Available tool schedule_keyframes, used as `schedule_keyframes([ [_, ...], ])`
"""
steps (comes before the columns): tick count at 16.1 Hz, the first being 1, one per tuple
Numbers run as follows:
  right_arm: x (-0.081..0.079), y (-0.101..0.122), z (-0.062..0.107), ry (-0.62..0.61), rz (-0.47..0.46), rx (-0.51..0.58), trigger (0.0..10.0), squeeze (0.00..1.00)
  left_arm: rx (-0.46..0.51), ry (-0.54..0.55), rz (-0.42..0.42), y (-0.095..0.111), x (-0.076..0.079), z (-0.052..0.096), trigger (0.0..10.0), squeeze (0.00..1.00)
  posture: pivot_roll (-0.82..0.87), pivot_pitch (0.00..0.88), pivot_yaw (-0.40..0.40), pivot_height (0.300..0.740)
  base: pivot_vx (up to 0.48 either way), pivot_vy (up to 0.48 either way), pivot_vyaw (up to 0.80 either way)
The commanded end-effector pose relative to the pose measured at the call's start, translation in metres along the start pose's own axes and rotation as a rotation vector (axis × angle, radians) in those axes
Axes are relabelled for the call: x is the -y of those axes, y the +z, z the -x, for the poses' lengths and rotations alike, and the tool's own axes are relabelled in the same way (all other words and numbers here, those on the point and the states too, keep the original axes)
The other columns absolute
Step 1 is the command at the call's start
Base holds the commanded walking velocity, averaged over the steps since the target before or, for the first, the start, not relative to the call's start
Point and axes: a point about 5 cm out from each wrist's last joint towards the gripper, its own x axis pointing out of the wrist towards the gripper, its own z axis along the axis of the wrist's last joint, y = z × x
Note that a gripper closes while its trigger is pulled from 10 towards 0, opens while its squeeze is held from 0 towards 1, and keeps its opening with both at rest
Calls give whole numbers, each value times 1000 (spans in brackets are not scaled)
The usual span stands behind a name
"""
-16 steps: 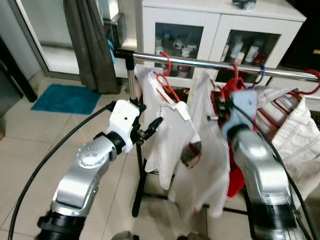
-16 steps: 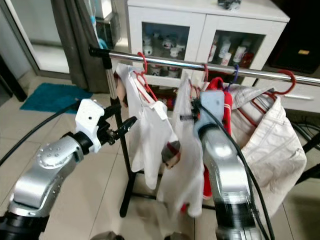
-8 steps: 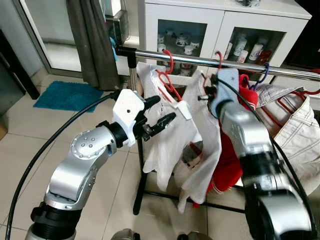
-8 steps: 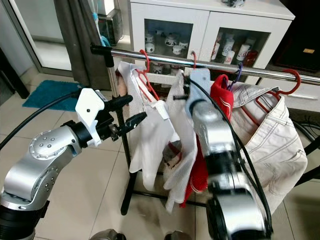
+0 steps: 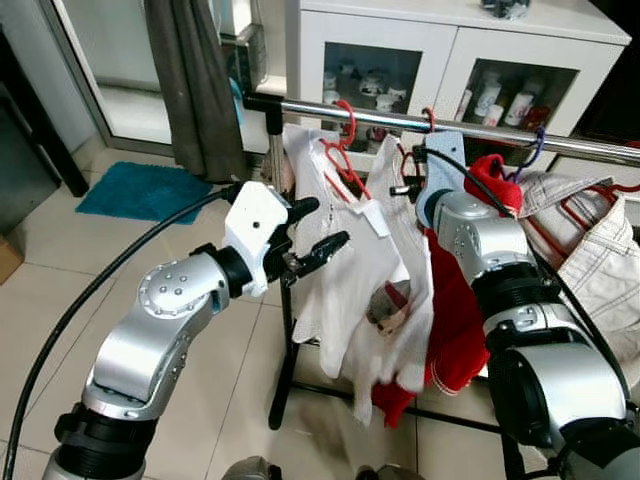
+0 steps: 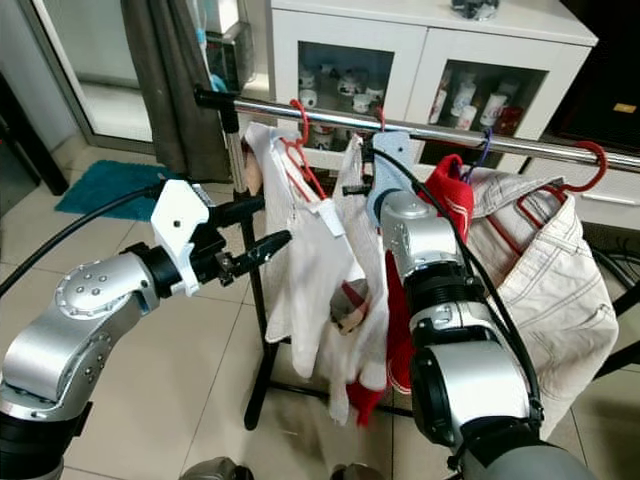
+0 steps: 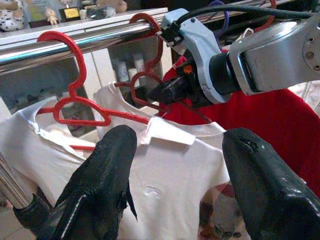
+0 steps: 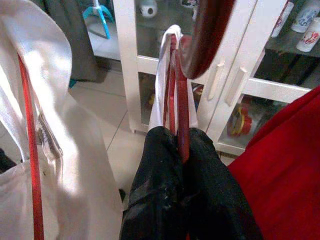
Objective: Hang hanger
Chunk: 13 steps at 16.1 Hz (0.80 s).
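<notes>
Right gripper (image 8: 180, 150) moved to rail (image 5: 560, 143) | clamps red hanger (image 8: 176, 90), hook over rail | left gripper (image 5: 322, 228) spread, clear of shirts

The left silver arm reaches up from the seven o'clock corner, its elbow bent and its white wrist block turned toward two o'clock. The left gripper (image 5: 313, 228) has its two long black fingers (image 7: 102, 180) spread wide apart, holding nothing. The right silver arm rises steeply from five o'clock toward twelve, black cable trailing along it. The right gripper (image 8: 181, 150) has its black fingers pressed together, apparently pinching the thin red hanger neck (image 8: 183, 100) between them.
</notes>
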Motion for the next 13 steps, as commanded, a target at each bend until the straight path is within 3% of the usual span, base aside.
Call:
schedule_keyframes([
  [1, 7, -6, -1, -14, -24, -31, 10000, 0, -6, -12, -9, 2, 1, 0, 10000, 0, 41, 33, -8, 740, 0, 0, 0],
  [2, 8, -7, -1, -18, -21, -30, 10000, 988, -8, -12, -7, 2, 1, 0, 10000, 0, 40, 33, -6, 740, 0, 0, 0],
  [3, 10, -8, 0, -8, -41, -23, 10000, 1000, -11, -12, -5, 1, 1, 0, 10000, 0, 40, 36, -3, 740, 0, 0, 0],
  [8, 11, 2, 14, 69, -91, 84, 10000, 1000, 2, 24, 27, -1, -2, 0, 10000, 0, 33, 34, 16, 740, 0, 0, 0],
  [10, 16, 12, 31, 25, -136, 237, 10000, 1000, -3, 91, 33, -4, -6, -1, 10000, 0, 27, 34, 15, 740, 0, 0, 0],
  [11, 21, 17, 41, -22, -127, 345, 10000, 0, -8, 139, 37, -7, -9, -1, 10000, 0, 23, 35, 16, 740, 0, 0, 0],
  [13, 24, 18, 60, 8, -196, 420, 10000, 0, -7, 225, 69, -11, -13, 0, 10000, 0, 17, 37, 16, 740, 0, 0, 0],
])
